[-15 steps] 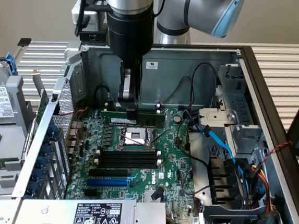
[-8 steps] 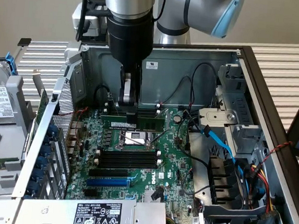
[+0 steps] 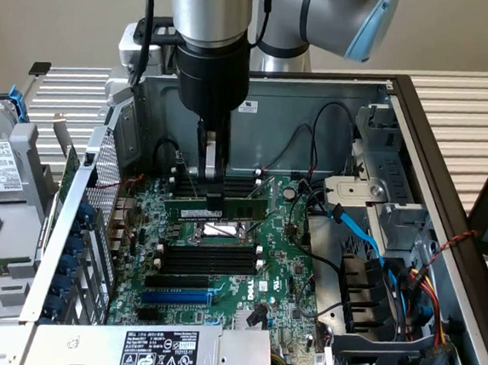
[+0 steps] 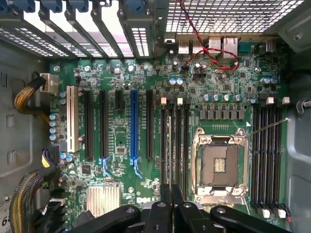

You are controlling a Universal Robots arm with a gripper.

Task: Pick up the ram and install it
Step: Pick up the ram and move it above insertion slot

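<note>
Gripping the ram (image 3: 243, 208) by its top edge, gripper (image 3: 212, 188) is nearly closed, pinching it. Stick is level, low over the mobo (image 3: 280, 262) beside the CPU socket (image 3: 223, 230). Can't tell if it's seated in a slot.

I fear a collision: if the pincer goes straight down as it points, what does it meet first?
Probably the black memory slots beside the CPU socket, met by the ram in the pincer; height unclear.

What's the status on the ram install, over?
Gripper shut on the ram. Held above black memory slots beside the CPU socket; seating not confirmed. No cable seen across those slots.
</note>
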